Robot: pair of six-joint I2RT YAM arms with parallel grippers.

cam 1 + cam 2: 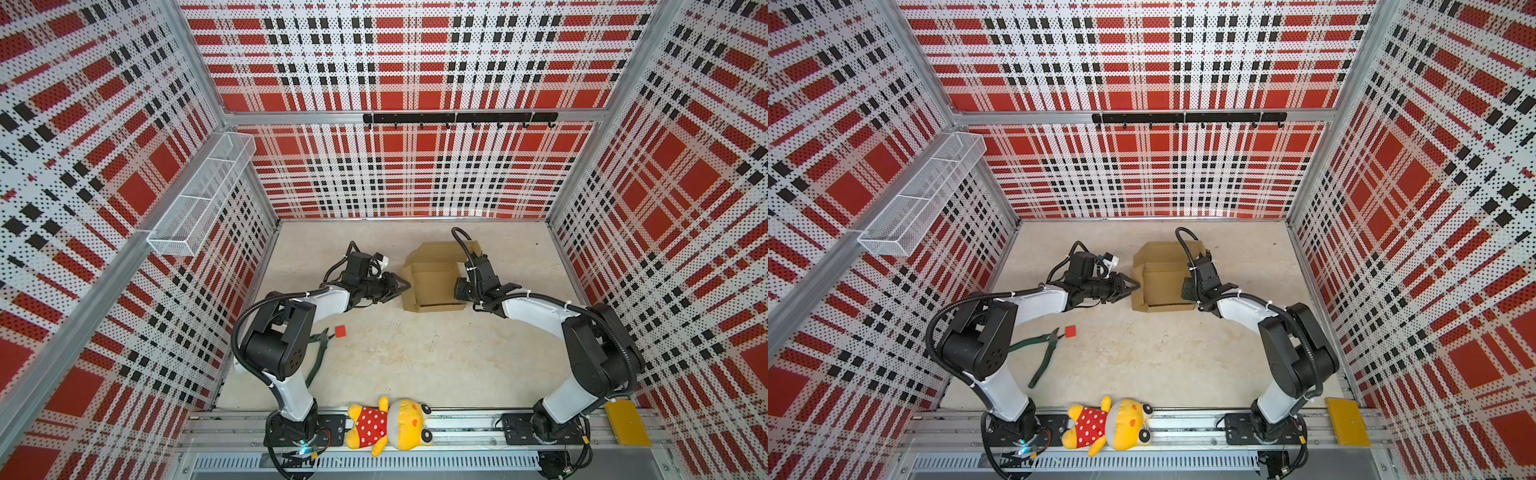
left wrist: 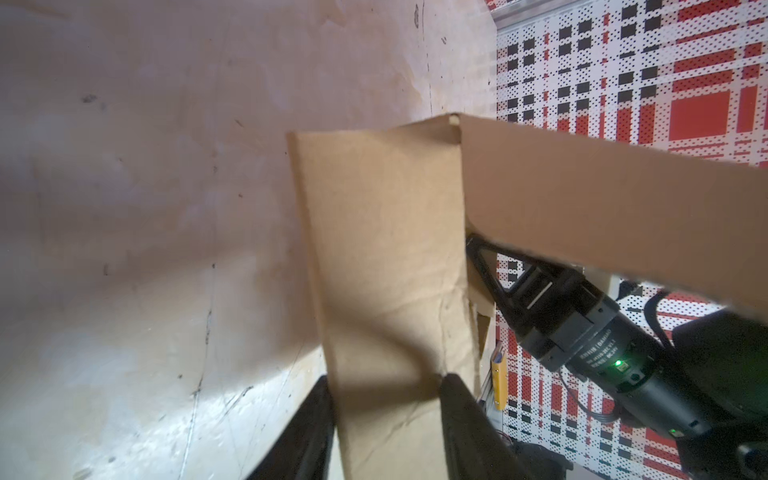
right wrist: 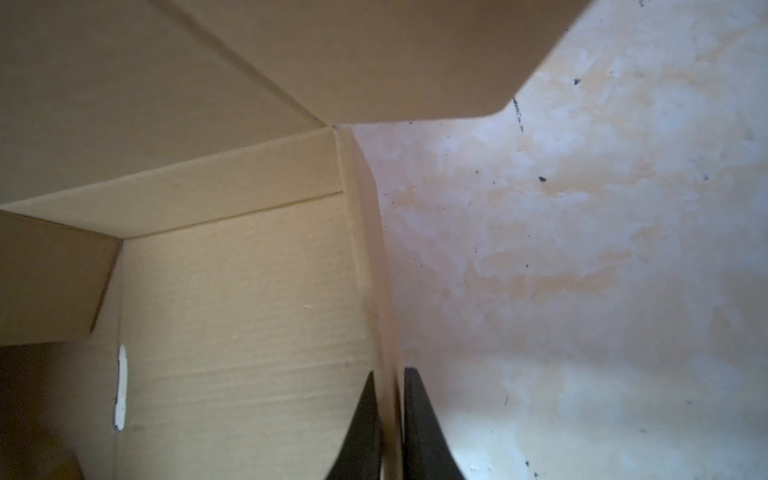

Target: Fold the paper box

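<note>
- My left gripper (image 1: 404, 288) (image 1: 1133, 289) sat at the left wall of the paper box (image 1: 432, 282) (image 1: 1163, 282), its jaws clearly spread.
- In the left wrist view its fingers (image 2: 461, 415) stood on either side of a brown cardboard panel (image 2: 386, 249). I could not tell whether they pressed on it.
- The box lay on the table (image 1: 415, 365) toward the far middle, directly between my two grippers.
- Its tray opened upward, with low walls raised at the left, the right and the near side.
- The lid panel rose from the far edge, so with the lid counted, the box's long axis ran from the arm bases toward the back wall.
- My right gripper (image 3: 390, 374) was at the right wall of the box.
- Its fingers (image 3: 361, 424) were almost pressed together, pinching that thin wall: one finger inside the tray, one outside over the table.
</note>
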